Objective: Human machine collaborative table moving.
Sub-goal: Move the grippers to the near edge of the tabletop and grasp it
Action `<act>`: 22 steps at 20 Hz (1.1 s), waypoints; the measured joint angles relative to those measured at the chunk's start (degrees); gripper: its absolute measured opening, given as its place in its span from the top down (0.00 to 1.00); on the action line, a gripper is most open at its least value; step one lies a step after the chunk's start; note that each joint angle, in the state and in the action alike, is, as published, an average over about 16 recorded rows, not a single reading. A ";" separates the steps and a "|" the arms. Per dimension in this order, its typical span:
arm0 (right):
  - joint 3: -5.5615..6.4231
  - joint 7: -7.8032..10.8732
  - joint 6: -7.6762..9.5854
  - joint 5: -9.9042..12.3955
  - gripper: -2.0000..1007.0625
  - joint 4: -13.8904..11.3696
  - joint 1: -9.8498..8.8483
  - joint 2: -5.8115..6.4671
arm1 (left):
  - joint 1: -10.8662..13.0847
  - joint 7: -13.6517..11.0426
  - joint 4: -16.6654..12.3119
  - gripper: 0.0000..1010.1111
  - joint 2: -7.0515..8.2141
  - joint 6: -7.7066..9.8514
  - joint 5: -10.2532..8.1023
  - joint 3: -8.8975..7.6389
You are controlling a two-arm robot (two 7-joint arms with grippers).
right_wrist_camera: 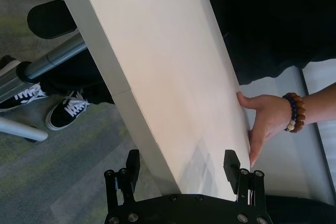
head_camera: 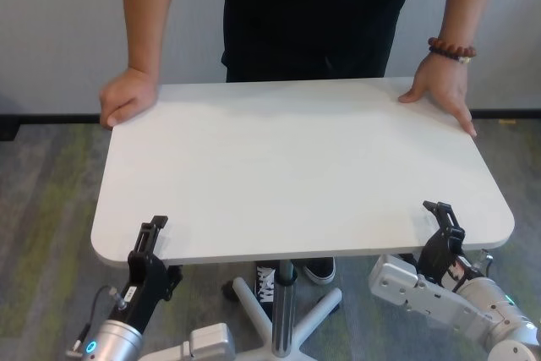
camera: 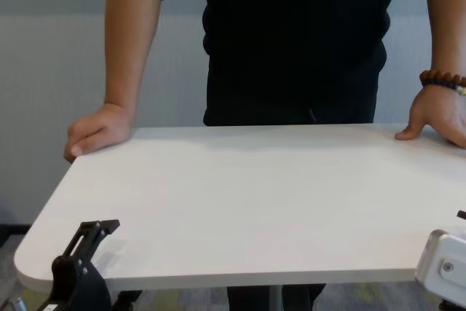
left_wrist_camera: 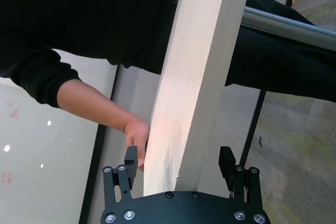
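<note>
Straddling the near edge of the desk (head_camera: 296,166), both pincers sit at its near corners: left pincer (left_wrist_camera: 180,161) with its fingers spread wide on either side of the slab, one above and one below, a visible gap on each side; right pincer (right_wrist_camera: 182,163) the same, fingers apart around the edge, not yet pinching. So neither grips anything. Desk stands on its single pole (head_camera: 286,293) with a star base, between the machine and the human (head_camera: 313,14), whose hands rest on the far corners, one curled over the corner (head_camera: 127,97), the braceleted one flat on top (head_camera: 439,90). Judgement: rigid, smooth laminate top, thin edge, likely moderately heavy and top-heavy on one leg; slippery under flat pads. Best hold is the thin edge near each corner, clamped evenly so the top doesn't tilt or twist.
</note>
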 joint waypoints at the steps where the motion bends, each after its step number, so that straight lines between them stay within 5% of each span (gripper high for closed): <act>1: 0.00 0.00 0.00 0.00 0.01 0.00 0.00 0.00 | 0.00 0.01 0.00 0.03 0.00 0.00 0.01 0.00; 11: 0.00 0.00 0.00 0.00 0.13 0.00 0.00 0.00 | -0.01 0.12 0.05 0.22 0.00 0.03 0.10 0.01; 22: 0.00 -0.04 -0.01 -0.02 0.46 -0.01 0.01 0.00 | -0.01 0.16 0.09 0.58 0.00 0.04 0.15 0.01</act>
